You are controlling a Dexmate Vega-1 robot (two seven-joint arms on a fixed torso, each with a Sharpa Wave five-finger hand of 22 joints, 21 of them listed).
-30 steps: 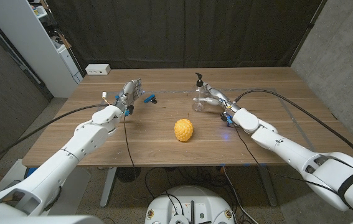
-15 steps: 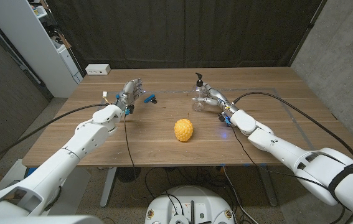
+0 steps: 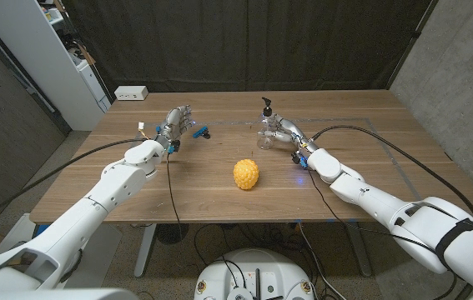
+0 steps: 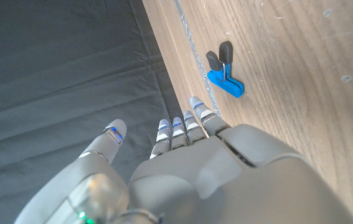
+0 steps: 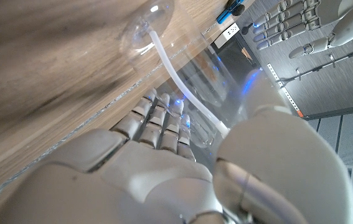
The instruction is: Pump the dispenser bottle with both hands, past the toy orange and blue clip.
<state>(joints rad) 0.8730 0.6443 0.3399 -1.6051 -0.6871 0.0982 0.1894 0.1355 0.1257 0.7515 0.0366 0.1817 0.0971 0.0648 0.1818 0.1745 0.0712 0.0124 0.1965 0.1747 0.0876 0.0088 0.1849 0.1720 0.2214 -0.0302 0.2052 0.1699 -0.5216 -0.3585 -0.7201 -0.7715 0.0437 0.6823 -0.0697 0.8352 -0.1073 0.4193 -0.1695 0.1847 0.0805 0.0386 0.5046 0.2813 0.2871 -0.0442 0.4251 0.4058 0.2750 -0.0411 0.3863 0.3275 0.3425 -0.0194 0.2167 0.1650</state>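
A clear dispenser bottle (image 3: 265, 133) with a black pump head (image 3: 264, 103) stands upright at the table's far middle. My right hand (image 3: 284, 132) grips its body from the right side. In the right wrist view the fingers (image 5: 164, 121) and thumb wrap the clear bottle (image 5: 192, 68), with its inner tube visible. The yellow-orange toy orange (image 3: 246, 174) lies nearer me at the table's middle. A blue clip (image 3: 202, 131) with black handles lies left of the bottle. My left hand (image 3: 175, 123) hovers just left of the clip (image 4: 226, 78), fingers (image 4: 185, 124) straight and apart, holding nothing.
A white box (image 3: 131, 92) sits at the table's far left edge. Black cables (image 3: 169, 179) from both arms trail over the wooden table (image 3: 369, 125). A white cabinet (image 3: 77, 67) stands off the left corner, and a dark curtain hangs behind.
My right forearm has shifted slightly toward the table's middle while the hand stays around the bottle. The left hand, the clip and the orange have not moved.
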